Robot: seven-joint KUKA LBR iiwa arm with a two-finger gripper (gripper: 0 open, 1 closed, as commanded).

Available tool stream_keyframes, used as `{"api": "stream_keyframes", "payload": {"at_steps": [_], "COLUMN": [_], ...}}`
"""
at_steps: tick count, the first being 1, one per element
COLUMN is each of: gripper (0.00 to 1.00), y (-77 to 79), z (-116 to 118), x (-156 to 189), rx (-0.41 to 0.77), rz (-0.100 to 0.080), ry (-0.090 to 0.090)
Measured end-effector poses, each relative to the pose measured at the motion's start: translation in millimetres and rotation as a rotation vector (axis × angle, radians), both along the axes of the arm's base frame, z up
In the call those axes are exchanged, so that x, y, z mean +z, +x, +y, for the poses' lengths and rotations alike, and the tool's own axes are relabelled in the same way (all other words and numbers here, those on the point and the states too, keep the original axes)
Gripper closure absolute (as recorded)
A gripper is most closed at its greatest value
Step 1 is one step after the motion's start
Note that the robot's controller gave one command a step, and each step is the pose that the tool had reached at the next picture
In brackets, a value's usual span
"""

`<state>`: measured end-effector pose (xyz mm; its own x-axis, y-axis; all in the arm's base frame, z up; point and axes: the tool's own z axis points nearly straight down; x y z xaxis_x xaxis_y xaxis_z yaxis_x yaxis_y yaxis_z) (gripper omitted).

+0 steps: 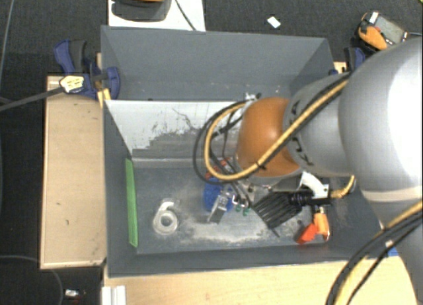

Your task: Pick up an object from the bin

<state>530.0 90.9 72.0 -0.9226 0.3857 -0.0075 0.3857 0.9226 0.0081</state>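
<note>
Arm reaches low into grey metal bin, jaws at small blue plastic piece mid-floor, the likely target. Cannot tell if they are spread or pinching it. Black ribbed block lies just beside. Clear tape ring and orange piece lie apart, loose for picking.

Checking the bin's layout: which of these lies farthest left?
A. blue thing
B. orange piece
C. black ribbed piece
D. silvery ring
D: the silvery ring lies left of the blue thing, the black ribbed piece and the orange piece.
</note>
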Motion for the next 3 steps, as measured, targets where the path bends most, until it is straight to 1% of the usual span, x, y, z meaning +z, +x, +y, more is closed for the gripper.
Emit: {"api": "stream_keyframes", "payload": {"at_steps": [1,2,3], "gripper": [0.0,1.0,1.0], "y": [1.0,4.4,4.4], "z": [-1.5,-1.8,-1.8], "x": [0.7,4.4,4.4], "rx": [0.246,0.155,0.154], "rz": [-0.002,-0.012,-0.012], "ry": [-0.002,-0.003,-0.003]}}
